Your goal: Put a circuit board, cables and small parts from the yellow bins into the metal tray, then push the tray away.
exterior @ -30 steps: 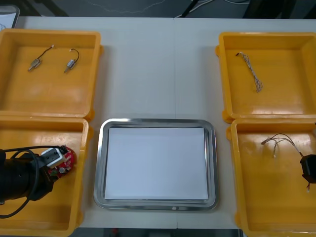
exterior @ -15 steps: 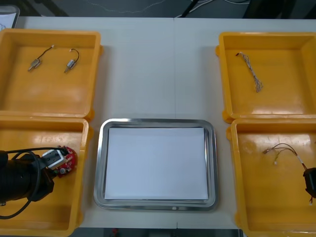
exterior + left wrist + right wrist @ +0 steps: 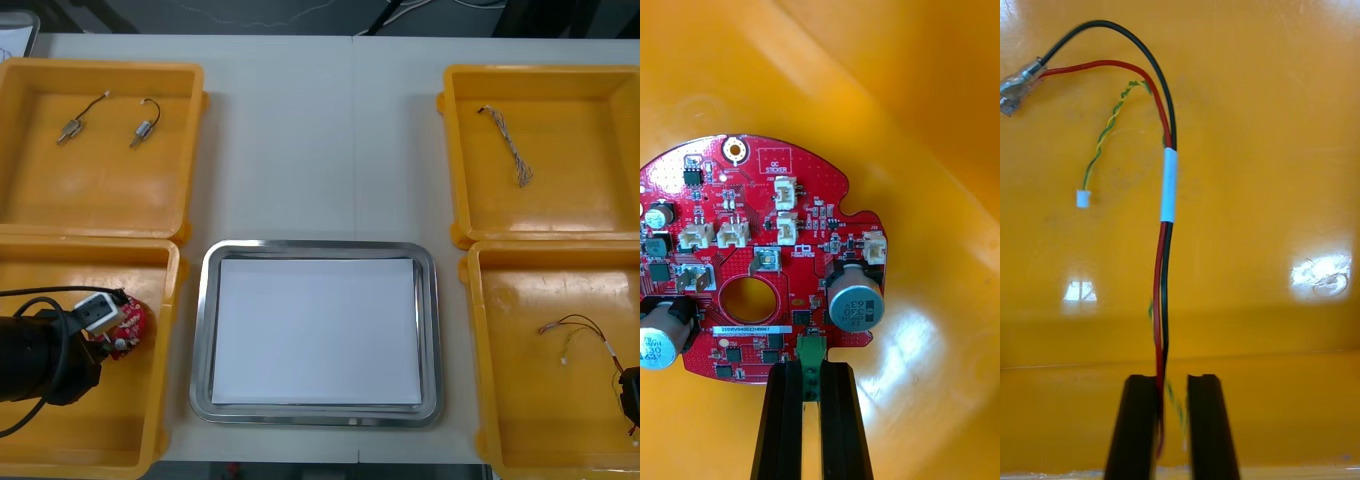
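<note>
A round red circuit board (image 3: 128,322) (image 3: 752,247) is in the near left yellow bin (image 3: 150,410). My left gripper (image 3: 100,338) (image 3: 811,371) is shut on a green connector at the board's edge. In the near right yellow bin (image 3: 500,400), a black, red and yellow cable (image 3: 578,328) (image 3: 1167,187) stretches away from my right gripper (image 3: 630,395) (image 3: 1172,386). Its fingers (image 3: 1139,420) stand a little apart, and the cable runs between them against one inner face. The metal tray (image 3: 205,330), white inside, lies between the bins with nothing in it.
The far left yellow bin (image 3: 185,150) holds two small metal parts (image 3: 70,128) (image 3: 147,122). A twisted cable (image 3: 510,148) lies in the far right yellow bin (image 3: 460,150). Bare table stretches beyond the tray's far rim.
My left gripper closed on the board and drew it slightly left. My right gripper moved toward the near edge, dragging the cable along, and its fingers have parted a little.
</note>
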